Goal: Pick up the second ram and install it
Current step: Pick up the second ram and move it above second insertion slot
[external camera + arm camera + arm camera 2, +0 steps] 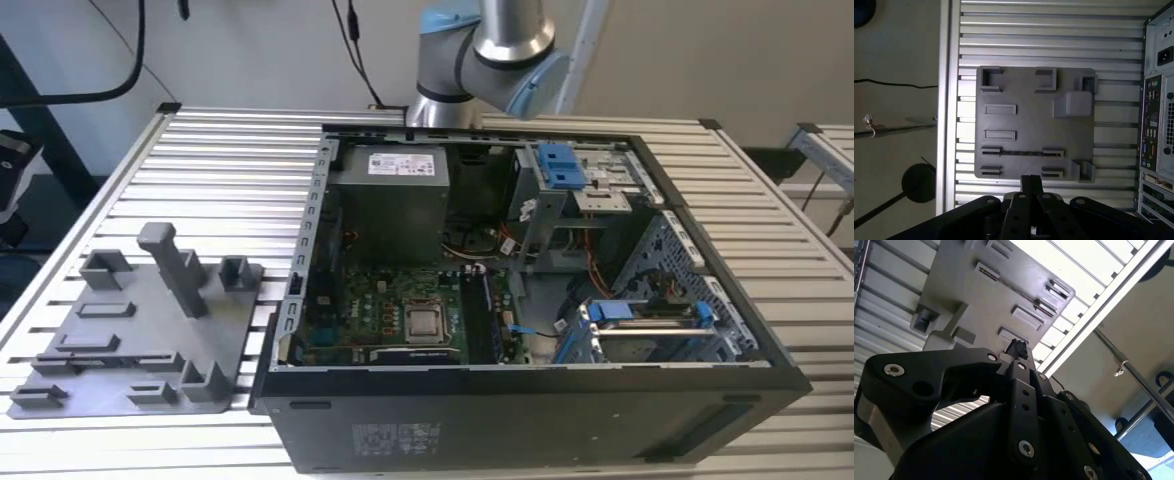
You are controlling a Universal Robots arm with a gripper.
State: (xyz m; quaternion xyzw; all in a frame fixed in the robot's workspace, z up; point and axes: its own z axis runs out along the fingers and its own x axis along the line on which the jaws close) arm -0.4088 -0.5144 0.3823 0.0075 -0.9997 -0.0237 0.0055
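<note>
First wrist view is looking straight down past the gripper [1031, 180], whose black fingers are pressing together at the tip with nothing between them. The second wrist view is catching the gripper [1017, 347] from behind its linkage, fingertips meeting. It is hovering above the near edge of the grey holder plate [1024, 90] and touching nothing. The second ram [1021, 152] is sitting in that plate, showing as a thin dark line running between two slotted brackets, one row in from the brackets closest to the gripper's tip and apart from the fingers. The plate, with its upright posts, is lying flat on a table [1054, 30] of ribbed aluminium slats. In the exterior view the holder plate [134, 340] is resting toward the exterior view's left of that table [227, 160]. Just beside it, toward the exterior view's right, an open computer case [534, 420] is lying on its side with its green motherboard [400, 310] facing up. The case's rear panel [1156, 125] of ports is showing in the first wrist view beside the plate. The arm [487, 40] is rising behind the case against a pale wall [694, 60], where black cables [355, 50] are hanging. Beyond the table's rim a beige floor [899, 50] is showing, crossed by a thin black cord [894, 82].
</note>
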